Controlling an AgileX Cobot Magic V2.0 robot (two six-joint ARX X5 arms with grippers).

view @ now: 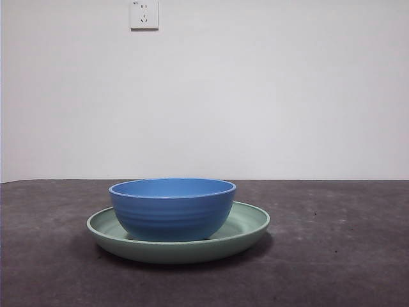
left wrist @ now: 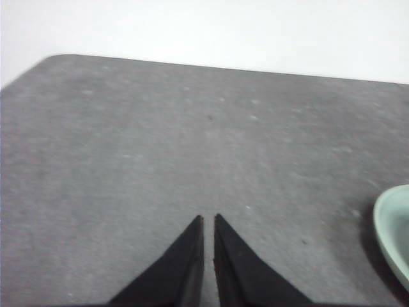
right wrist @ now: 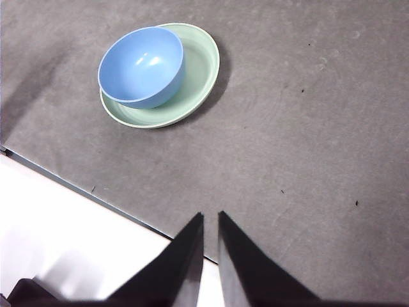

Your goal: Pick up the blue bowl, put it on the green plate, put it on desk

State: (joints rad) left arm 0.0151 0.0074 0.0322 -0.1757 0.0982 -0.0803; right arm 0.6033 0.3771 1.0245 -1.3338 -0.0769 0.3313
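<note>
Currently: one blue bowl point(view: 171, 208) sits upright in one green plate point(view: 246, 225), lower centre of the front view, bowl empty | plate rests on the table point(view: 345, 256) | left hand point(left wrist: 208, 220) clenched on nothing, plate rim at frame's right edge | right hand point(right wrist: 210, 217) clenched, empty, well apart from the stack.

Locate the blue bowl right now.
The round, deep matte blue bowl sits inside the wide, shallow mint-green plate, off-centre toward the plate's left in the front view, on the dark grey desk; neither gripper is near it.
</note>
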